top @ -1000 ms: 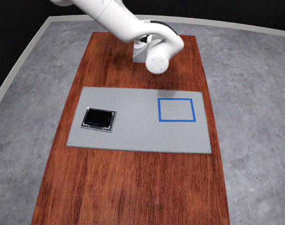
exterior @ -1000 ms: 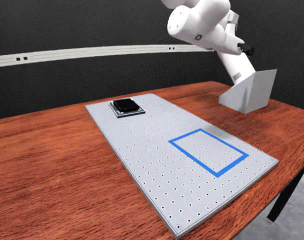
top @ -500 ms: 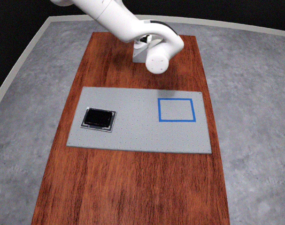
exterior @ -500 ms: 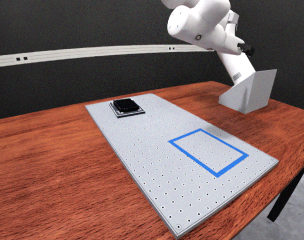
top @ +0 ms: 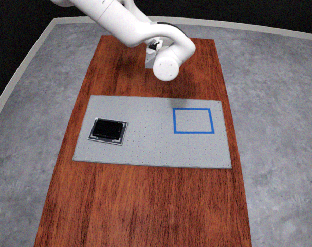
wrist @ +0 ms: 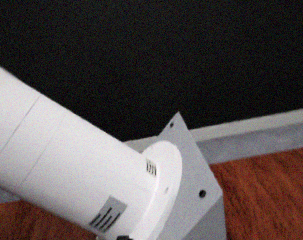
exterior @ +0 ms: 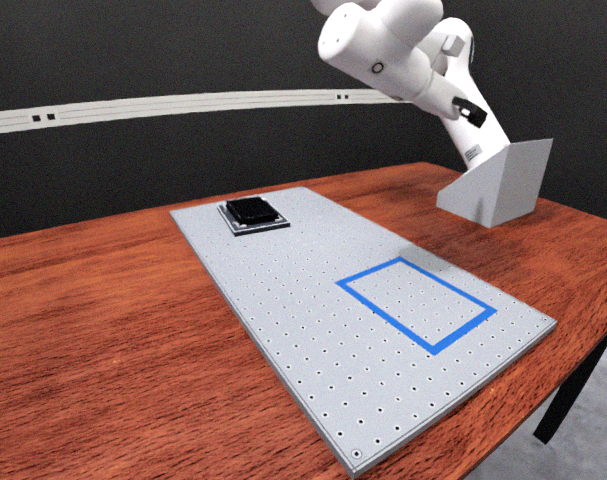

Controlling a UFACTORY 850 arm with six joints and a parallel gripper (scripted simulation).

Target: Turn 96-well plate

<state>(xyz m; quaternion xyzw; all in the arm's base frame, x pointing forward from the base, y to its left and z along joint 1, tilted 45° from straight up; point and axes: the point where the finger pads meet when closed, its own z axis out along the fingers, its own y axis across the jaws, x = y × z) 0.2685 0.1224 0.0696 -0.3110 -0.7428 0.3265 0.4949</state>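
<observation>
A black 96-well plate (top: pixel 108 129) (exterior: pixel 251 209) sits flat in the grey plate nest (top: pixel 105 141) (exterior: pixel 256 226) at the left end of the perforated grey board (top: pixel 150 148) (exterior: pixel 344 372). I cannot make out its cut-off corner or the A1 mark. My gripper (top: pixel 153 44) (exterior: pixel 468 111) is folded back by the arm's base at the far end of the table, far from the plate, and is mostly hidden by the arm. It is open and holds nothing. The wrist view shows only an arm link and the base mount.
A blue outlined rectangle (top: pixel 193 132) (exterior: pixel 369 270) is marked on the board's right part. The white arm (top: pixel 165 66) (exterior: pixel 375 46) hangs over the table's far end, above its grey base mount (exterior: pixel 499 191) (wrist: pixel 191 165). The wooden table (top: pixel 142 207) (exterior: pixel 86 320) carries the board.
</observation>
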